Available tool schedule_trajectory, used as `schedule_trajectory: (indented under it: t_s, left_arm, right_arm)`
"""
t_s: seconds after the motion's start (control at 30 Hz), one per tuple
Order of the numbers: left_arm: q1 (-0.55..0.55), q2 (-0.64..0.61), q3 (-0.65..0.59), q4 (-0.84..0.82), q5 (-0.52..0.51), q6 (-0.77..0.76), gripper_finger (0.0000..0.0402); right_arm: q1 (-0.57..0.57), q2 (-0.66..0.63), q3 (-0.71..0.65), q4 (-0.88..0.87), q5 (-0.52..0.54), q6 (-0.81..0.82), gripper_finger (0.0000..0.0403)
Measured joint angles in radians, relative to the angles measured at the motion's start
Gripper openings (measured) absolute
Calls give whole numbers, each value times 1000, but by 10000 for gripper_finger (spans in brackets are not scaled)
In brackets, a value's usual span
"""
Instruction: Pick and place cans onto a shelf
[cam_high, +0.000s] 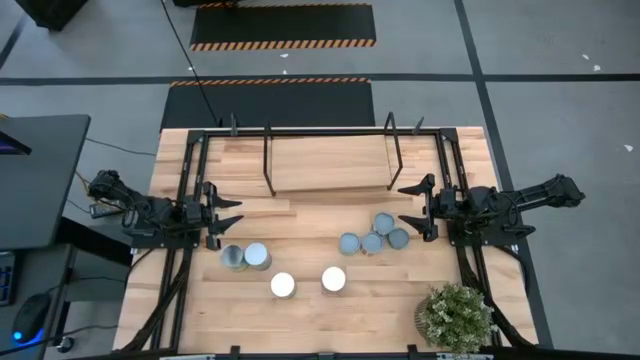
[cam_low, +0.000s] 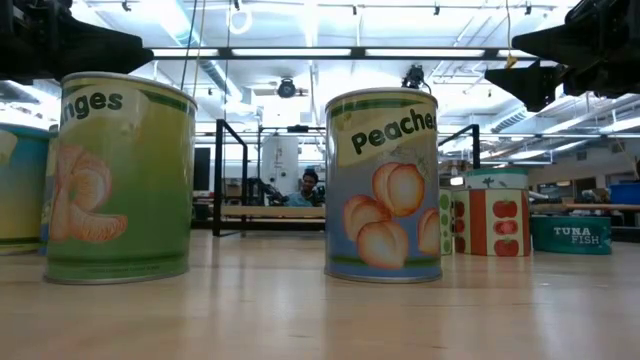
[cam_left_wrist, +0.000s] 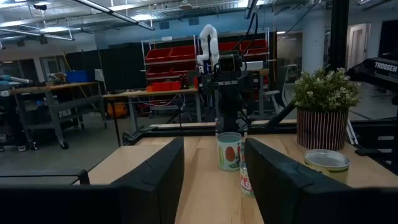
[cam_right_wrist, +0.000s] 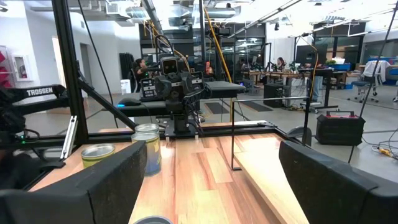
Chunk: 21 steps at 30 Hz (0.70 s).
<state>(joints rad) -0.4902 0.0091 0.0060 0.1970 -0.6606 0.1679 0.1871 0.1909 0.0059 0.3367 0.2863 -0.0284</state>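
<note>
The left tool (cam_high: 228, 215) sits at the left edge of the desk (cam_high: 300, 310), in the middle-left of the overhead frame, with its fingers partly open and nothing between them; it touches no can. The right tool (cam_high: 412, 207) waits at the middle-right of the frame, its fingers spread wide apart and empty, just beside a cluster of four dull cans (cam_high: 373, 236) but not touching them. Two more cans (cam_high: 245, 257) stand side by side below the left tool, and two bright-topped cans (cam_high: 283, 285) stand apart from each other in the lower middle of the frame. In the level view, the nearest are an oranges can (cam_low: 118, 178) at left and a peaches can (cam_low: 384, 185) at centre. The shelf (cam_high: 328, 160) lies at the top middle of the overhead frame, its wood board bare between thin black rods. A potted plant (cam_high: 455, 315) stands at the lower right corner of the desk.
</note>
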Motion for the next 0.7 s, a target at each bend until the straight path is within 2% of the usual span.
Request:
schedule_trajectory:
  t_s: [0.3,0.5,0.7]
  left_arm:
    - [0,0,0,1,0,-15,174]
    - [-1,0,0,21,10,-293,174]
    - [5,2,0,113,-5,-306,174]
  right_arm:
    - [0,0,0,0,0,0,372]
    - [0,0,0,0,0,0,372]
    - [0,0,0,0,0,0,372]
